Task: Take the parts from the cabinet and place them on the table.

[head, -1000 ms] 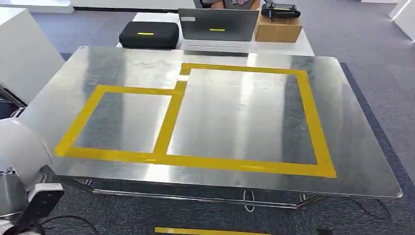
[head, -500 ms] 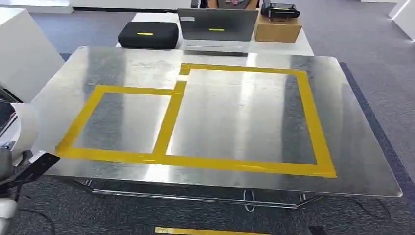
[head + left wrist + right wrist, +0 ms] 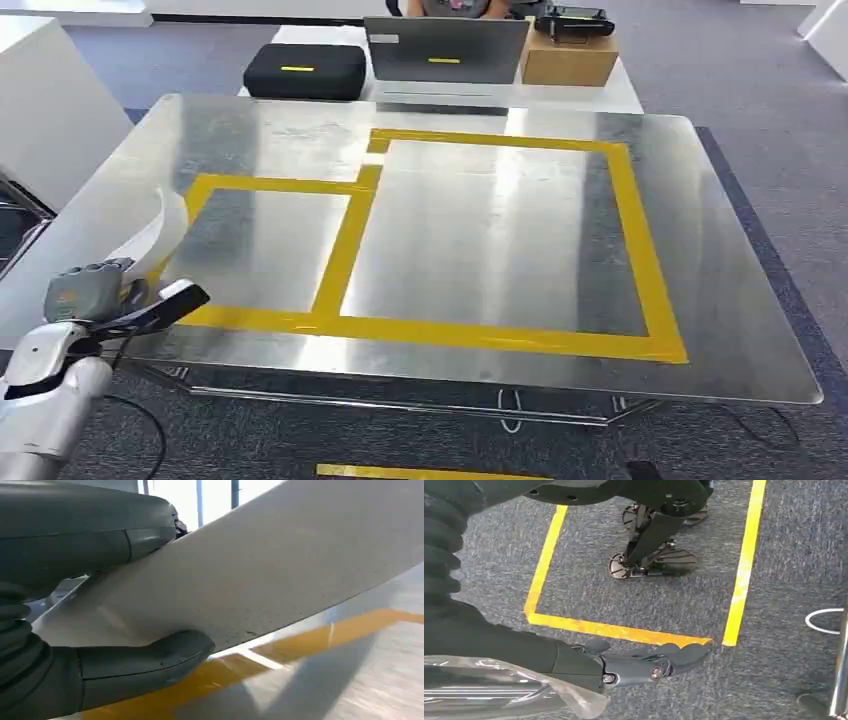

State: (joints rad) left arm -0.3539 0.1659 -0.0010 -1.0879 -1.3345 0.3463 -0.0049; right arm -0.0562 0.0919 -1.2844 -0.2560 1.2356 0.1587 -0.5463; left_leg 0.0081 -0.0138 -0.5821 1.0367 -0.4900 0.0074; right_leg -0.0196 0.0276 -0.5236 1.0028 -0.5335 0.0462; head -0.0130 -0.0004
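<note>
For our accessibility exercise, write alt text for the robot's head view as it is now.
The robot's left hand holds a curved white part over the near left corner of a shiny metal table marked with yellow tape rectangles. Behind it stand a black case, a laptop and a cardboard box.

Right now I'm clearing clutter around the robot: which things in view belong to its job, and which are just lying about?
Part of the job:
- white curved part, held by the left hand
- metal table with yellow tape boxes

Just lying about:
- black case
- laptop
- cardboard box
</note>
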